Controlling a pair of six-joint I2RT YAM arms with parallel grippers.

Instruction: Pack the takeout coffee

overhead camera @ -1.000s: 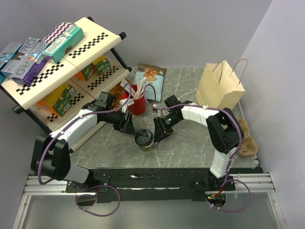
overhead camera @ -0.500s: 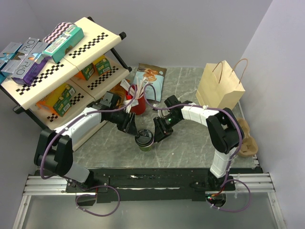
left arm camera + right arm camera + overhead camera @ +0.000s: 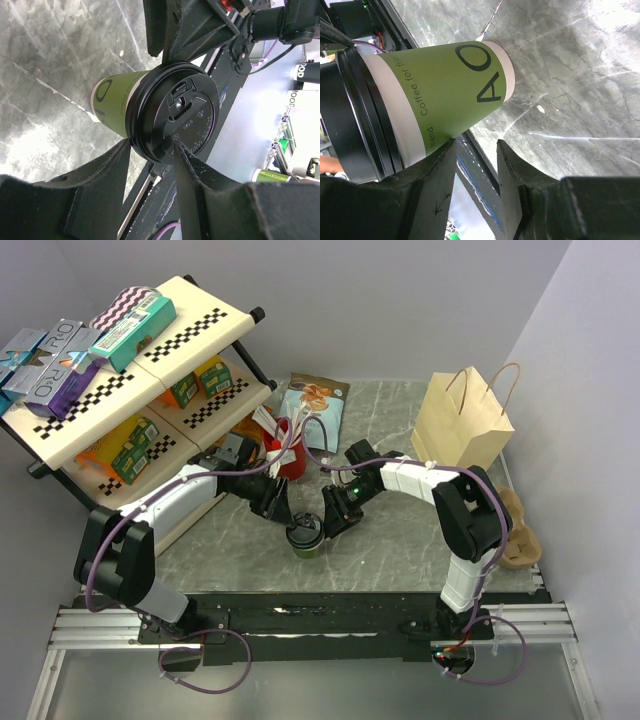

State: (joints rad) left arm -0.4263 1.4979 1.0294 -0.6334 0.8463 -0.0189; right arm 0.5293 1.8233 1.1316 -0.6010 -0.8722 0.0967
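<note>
The takeout coffee [image 3: 305, 538], a green paper cup with a black lid, stands at the table's front middle. My left gripper [image 3: 285, 512] is at its left. In the left wrist view the cup [image 3: 115, 105] and lid [image 3: 187, 112] are in the middle of the frame. The left gripper [image 3: 150, 145] has its jaws narrowly apart, straddling the lid's rim, with one fingertip [image 3: 176, 146] on the lid top. My right gripper [image 3: 333, 518] is at the cup's right. In the right wrist view that gripper [image 3: 476, 142] is slightly open and empty, with the cup's side [image 3: 450, 85] against one finger.
A red cup with white stirrers [image 3: 290, 455] stands just behind the arms. A snack bag [image 3: 313, 405] lies further back. A brown paper bag [image 3: 462, 420] stands at the back right, with a cardboard cup carrier [image 3: 520, 530] at the right edge. A checkered shelf [image 3: 130, 390] fills the left.
My left gripper has moved right and forward, up to the cup's lid. The right gripper and the cup have stayed in place.
</note>
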